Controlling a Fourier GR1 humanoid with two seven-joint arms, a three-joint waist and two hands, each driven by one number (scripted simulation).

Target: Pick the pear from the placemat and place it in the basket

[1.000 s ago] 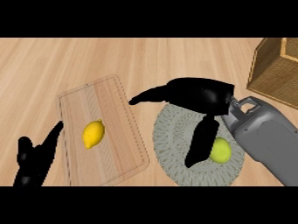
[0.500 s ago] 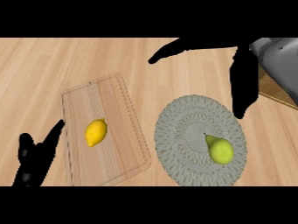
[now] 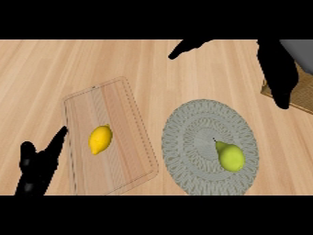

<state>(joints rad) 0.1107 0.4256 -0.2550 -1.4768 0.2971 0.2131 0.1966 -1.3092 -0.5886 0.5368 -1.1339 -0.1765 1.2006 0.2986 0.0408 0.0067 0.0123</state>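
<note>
A green-yellow pear (image 3: 231, 156) lies on the right part of the round grey woven placemat (image 3: 194, 137), stem pointing up-left. My right hand (image 3: 276, 64) hangs open well above and beyond the pear, near the view's top. Its fingers (image 3: 281, 92) point down over the basket's edge and its thumb (image 3: 188, 46) sticks out to the left. Nothing is in it. Only a corner of the wicker basket (image 3: 305, 97) shows at the right edge, partly hidden by the hand. My left hand (image 3: 38, 166) rests open at the lower left.
A yellow lemon (image 3: 100, 139) lies on a pale wooden cutting board (image 3: 121, 110) left of the placemat. The counter's top is light wood.
My right hand has lifted off the pear and moved up and to the right, away from the placemat. The pear stays on the mat, now uncovered. The left hand has not moved.
</note>
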